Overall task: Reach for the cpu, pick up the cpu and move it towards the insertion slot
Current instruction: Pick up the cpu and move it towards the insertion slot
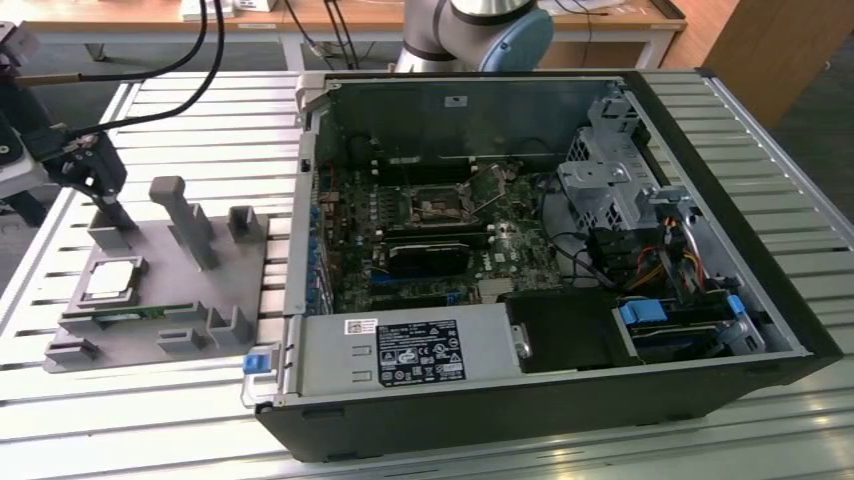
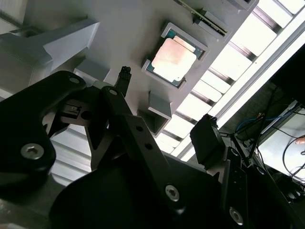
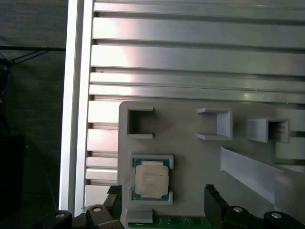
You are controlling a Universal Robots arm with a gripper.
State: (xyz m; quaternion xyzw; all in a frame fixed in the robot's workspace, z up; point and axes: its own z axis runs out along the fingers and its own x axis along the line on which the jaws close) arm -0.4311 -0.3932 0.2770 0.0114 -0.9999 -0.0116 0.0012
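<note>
1. Slatted metal bench (image 1: 134, 430) lies closest, across the bottom of the exterior view; it carries everything else.
2. Open computer case (image 1: 534, 400) takes the centre and right of that frame; its motherboard is exposed.
3. Grey fixture plate (image 1: 174, 300) sits at the lower left, just beside the case; posts and recesses rise from it.
4. Claw (image 3: 162, 191) hangs at the exterior view's left edge, above the fixture's far end; in both wrist views its fingers stand wide apart, released, gripping nothing.
5. Insertion slot (image 1: 438, 207), a silvery frame round a dark centre, lies on the motherboard just above mid-frame; it is well apart from the claw.
6. Cpu (image 1: 114, 280) rests flat in a square recess of the fixture at the lower left, a green circuit strip (image 1: 134, 313) just beside it; nothing touches it; I judge the reach to be the step in hand, with no grasp made; the pick-up calls for the claw centred over the chip, fingers straddling opposite edges and clearing the recess walls.
</note>
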